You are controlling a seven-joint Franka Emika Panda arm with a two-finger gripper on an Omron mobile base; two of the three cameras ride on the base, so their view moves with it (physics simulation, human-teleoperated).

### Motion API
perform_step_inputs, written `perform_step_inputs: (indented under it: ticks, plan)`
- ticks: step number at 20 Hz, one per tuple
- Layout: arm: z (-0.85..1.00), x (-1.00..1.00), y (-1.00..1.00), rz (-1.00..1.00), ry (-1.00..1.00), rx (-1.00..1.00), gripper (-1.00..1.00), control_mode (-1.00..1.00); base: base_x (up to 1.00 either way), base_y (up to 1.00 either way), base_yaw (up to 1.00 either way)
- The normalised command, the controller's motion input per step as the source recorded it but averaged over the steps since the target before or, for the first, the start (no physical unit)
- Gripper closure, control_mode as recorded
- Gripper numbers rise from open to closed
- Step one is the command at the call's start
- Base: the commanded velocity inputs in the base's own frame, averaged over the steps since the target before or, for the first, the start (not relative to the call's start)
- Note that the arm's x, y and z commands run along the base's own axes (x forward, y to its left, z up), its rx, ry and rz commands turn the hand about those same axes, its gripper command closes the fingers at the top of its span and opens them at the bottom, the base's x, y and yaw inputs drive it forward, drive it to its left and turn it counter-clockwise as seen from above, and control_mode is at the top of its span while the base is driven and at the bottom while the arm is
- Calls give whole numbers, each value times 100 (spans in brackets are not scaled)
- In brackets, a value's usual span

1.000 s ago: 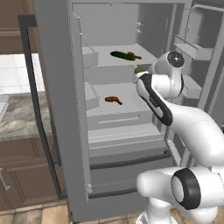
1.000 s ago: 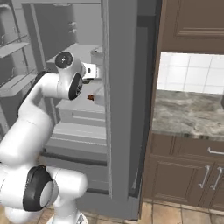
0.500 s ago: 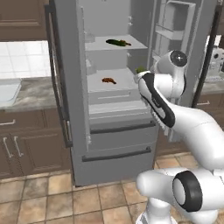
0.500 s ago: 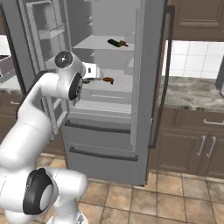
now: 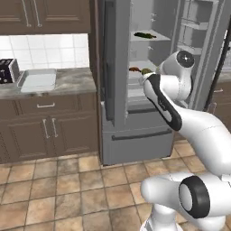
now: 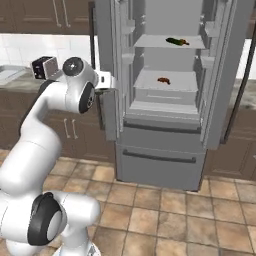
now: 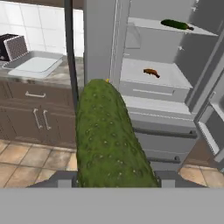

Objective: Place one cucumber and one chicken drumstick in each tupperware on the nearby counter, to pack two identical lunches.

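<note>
Backing off, the base brings counter and most of the fridge into view. Finger tips are hidden behind the dark-green cucumber (image 7: 109,140) the gripper (image 7: 110,181) clamps, its long axis pointing 12 o'clock in the hand view.

The white arm rises from the base at about 5 o'clock in the left base view, bends at a dark-jointed elbow and reaches up toward 12 o'clock, its wrist folded back over the forearm. In the right base view it climbs from 7 o'clock to a shoulder-high wrist. The gripper (image 7: 114,183) points forward, level, its jaws held partly apart and clamped on the cucumber (image 7: 108,140), which sticks out ahead.
</note>
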Motion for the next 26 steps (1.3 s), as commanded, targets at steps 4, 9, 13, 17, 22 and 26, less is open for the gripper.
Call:
perform_step_inputs:
  ticks: [4, 9, 13, 17, 22, 26]
  plan:
    - [0, 0, 0, 0, 0, 0, 100, 100, -48, 100, -1]
    - [0, 0, 0, 0, 0, 0, 100, 100, -6, 100, 0]
    - [0, 0, 0, 0, 0, 0, 100, 100, 0, 100, -3]
    - [0, 0, 0, 0, 0, 0, 100, 100, 0, 100, -4]
    - [0, 0, 0, 0, 0, 0, 100, 100, 0, 100, -6]
    - [0, 0, 0, 0, 0, 0, 100, 100, 0, 100, -6]
